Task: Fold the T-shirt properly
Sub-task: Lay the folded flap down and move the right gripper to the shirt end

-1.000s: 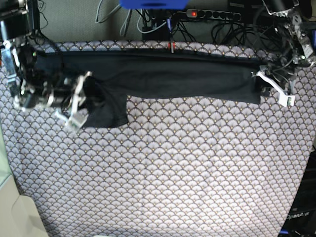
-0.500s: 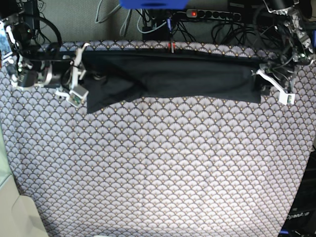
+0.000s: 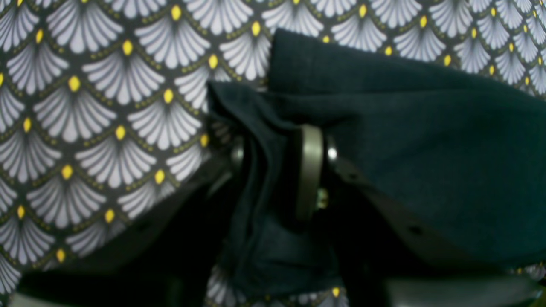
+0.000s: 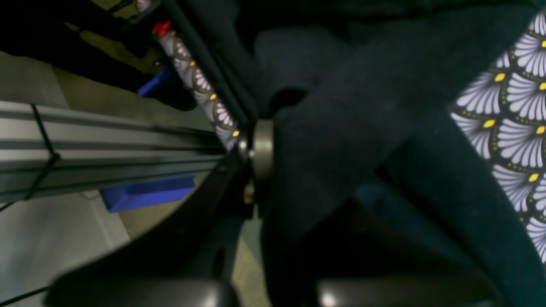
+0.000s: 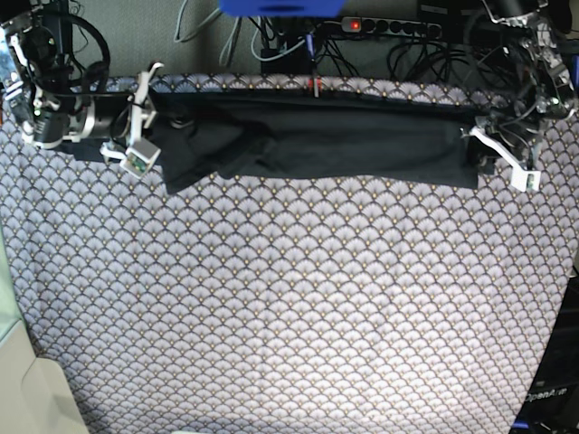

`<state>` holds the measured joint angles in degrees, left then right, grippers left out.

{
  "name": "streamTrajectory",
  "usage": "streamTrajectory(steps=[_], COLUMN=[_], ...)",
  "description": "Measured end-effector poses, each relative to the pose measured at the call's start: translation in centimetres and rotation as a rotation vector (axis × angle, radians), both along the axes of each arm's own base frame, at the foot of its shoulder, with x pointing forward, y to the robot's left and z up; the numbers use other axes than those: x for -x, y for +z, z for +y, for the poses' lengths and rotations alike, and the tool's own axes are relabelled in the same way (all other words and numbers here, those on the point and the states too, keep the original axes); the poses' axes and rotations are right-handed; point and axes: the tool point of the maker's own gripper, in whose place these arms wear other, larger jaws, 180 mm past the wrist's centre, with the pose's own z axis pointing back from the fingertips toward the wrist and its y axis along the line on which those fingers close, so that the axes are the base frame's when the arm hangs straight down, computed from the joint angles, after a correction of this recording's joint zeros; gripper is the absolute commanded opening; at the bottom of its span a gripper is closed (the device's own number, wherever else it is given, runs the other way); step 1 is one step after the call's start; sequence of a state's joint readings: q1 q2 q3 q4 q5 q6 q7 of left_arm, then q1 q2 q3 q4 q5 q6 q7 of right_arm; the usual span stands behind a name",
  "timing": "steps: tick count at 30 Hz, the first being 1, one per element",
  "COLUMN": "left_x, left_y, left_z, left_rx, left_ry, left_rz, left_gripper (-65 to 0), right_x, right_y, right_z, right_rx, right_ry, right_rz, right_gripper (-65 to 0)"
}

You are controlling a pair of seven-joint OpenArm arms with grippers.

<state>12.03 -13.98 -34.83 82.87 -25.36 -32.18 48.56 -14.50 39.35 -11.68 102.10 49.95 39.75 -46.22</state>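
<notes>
The black T-shirt [image 5: 344, 140] lies stretched as a long narrow band along the far edge of the table. At its end on the view's right, my left gripper [image 5: 481, 149] is shut on it. The left wrist view shows a bunch of the T-shirt [image 3: 426, 149] pinched in my left gripper [image 3: 277, 168], beside one grey pad [image 3: 309, 170]. My right gripper [image 5: 147, 122] holds the end on the view's left, raised near the far edge. In the right wrist view the T-shirt [image 4: 362, 106] drapes over my right gripper [image 4: 277, 170] and hides one finger.
The fan-scale tablecloth [image 5: 289, 298] covers the whole table. Behind the far edge lie a power strip [image 5: 380, 25], cables and a blue object [image 5: 280, 7]. A metal rail [image 4: 106, 140] runs beside the table's edge. A pale surface [image 5: 27, 389] sits at the bottom left.
My right gripper has carried the shirt's end up toward the far edge of the table, and the flap that hung lower has drawn up into the band. The left arm has stayed put.
</notes>
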Motion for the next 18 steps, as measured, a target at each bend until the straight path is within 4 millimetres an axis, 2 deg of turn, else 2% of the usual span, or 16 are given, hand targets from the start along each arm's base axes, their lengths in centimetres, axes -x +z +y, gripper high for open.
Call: streamTrajectory(steps=[2,5,10,12,15,18], left_x=[0.0,0.0,0.0,0.0,0.0,0.0], left_y=[0.0,0.0,0.0,0.0,0.0,0.0], left_z=[0.0,0.0,0.0,0.0,0.0,0.0], left_rx=[0.000,0.000,0.000,0.000,0.000,0.000], left_ry=[0.000,0.000,0.000,0.000,0.000,0.000], left_rz=[-0.001,0.000,0.000,0.000,0.000,0.000], left_gripper=[-49.5,-49.5,-49.5,-49.5,-49.5,-49.5], right_x=[0.0,0.2,0.5,0.4,0.4,0.4], right_y=[-0.5,-2.0,-2.9,-2.8,-2.9,-2.8], right_z=[-0.4,-1.2,-1.6,-1.6,-1.6,-1.6], right_rx=[0.000,0.017,0.019,0.014,0.015,0.017], right_ry=[-0.017,-0.050,-0.075,-0.077,-0.077,-0.077], right_rz=[0.016,0.060,0.091,0.089,0.090,0.089], right_gripper=[-65.0,-57.7,-35.6,-28.8,-25.1,-24.9])
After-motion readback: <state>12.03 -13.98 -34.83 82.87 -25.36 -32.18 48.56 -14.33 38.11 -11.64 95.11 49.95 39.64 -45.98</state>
